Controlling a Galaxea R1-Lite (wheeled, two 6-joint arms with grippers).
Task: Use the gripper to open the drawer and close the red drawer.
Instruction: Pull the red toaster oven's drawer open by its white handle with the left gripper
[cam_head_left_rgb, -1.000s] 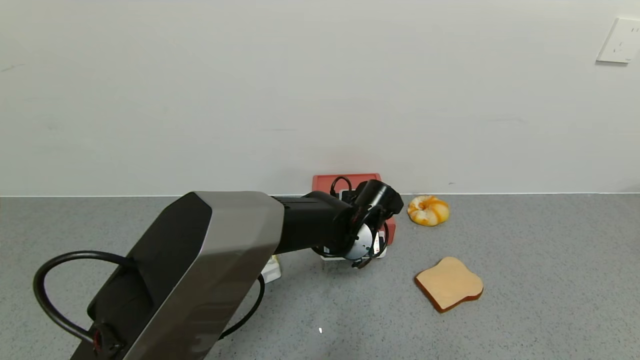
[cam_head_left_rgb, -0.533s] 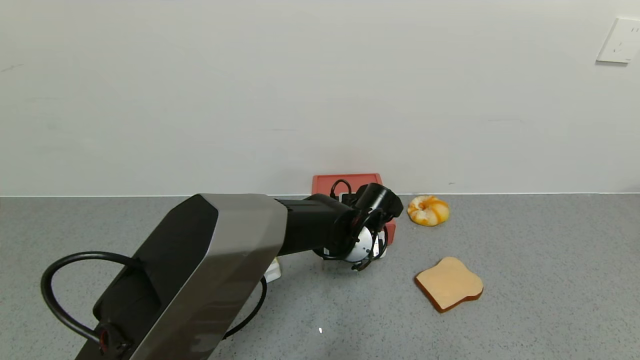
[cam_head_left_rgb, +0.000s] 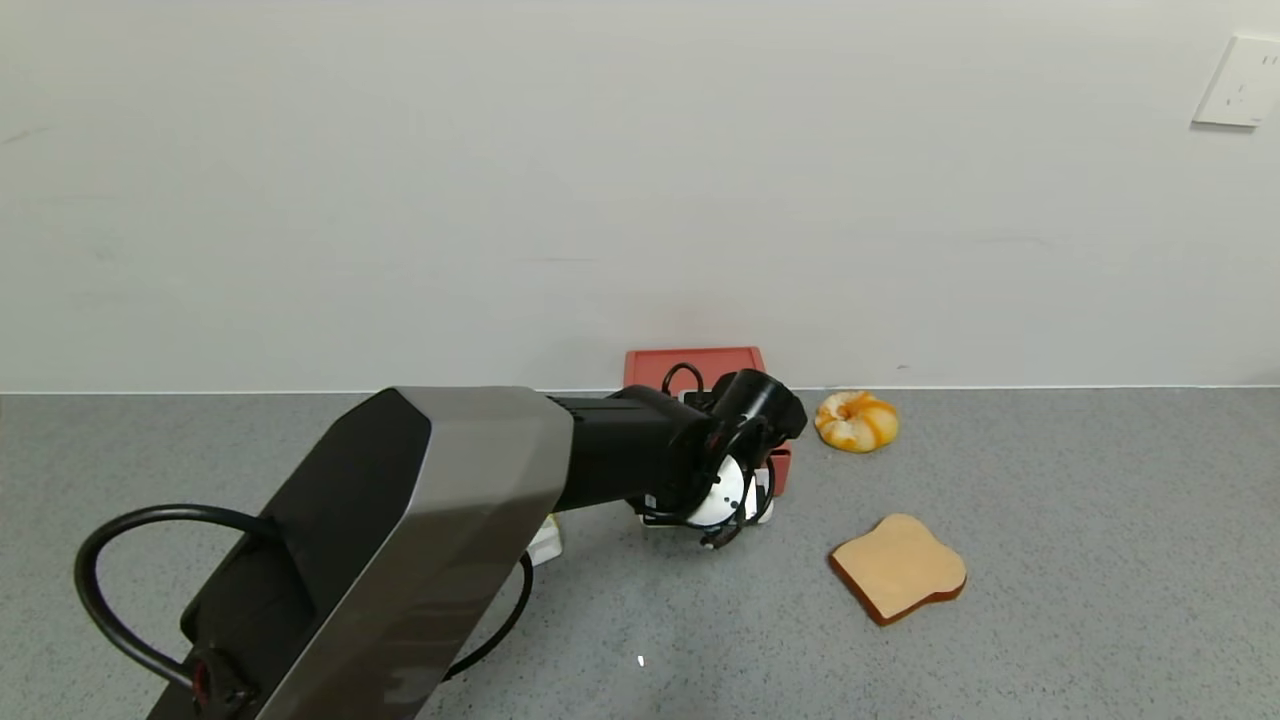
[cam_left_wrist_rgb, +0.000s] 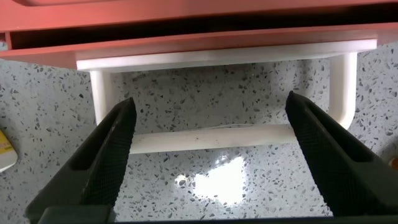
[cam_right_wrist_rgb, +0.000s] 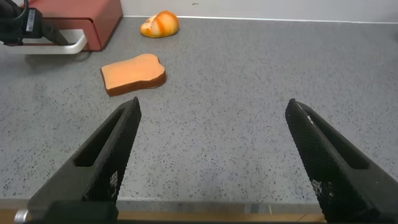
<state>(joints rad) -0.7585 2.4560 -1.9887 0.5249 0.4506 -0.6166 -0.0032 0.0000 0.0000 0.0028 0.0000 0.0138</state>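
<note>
The salmon-red drawer (cam_head_left_rgb: 692, 359) stands against the wall, mostly hidden behind my left arm. It also shows in the right wrist view (cam_right_wrist_rgb: 87, 18). In the left wrist view its red front (cam_left_wrist_rgb: 186, 40) fills the top, with the white loop handle (cam_left_wrist_rgb: 205, 138) lying over the speckled counter. My left gripper (cam_left_wrist_rgb: 210, 104) is open. Its two dark jaws stand one at each end of the handle's front bar, hooked behind it. In the head view the wrist (cam_head_left_rgb: 725, 485) hides the jaws. My right gripper (cam_right_wrist_rgb: 211, 109) is open and empty, held up near the counter's front edge.
A toast slice (cam_head_left_rgb: 898, 566) lies right of the drawer and a round orange-white bun (cam_head_left_rgb: 857, 420) sits by the wall. A small white object (cam_head_left_rgb: 546, 540) lies partly under my left arm. The pale wall closes off the back of the counter.
My left arm has shifted slightly, and the wrist has moved a little away from the wall in front of the drawer. The toast and bun have not moved.
</note>
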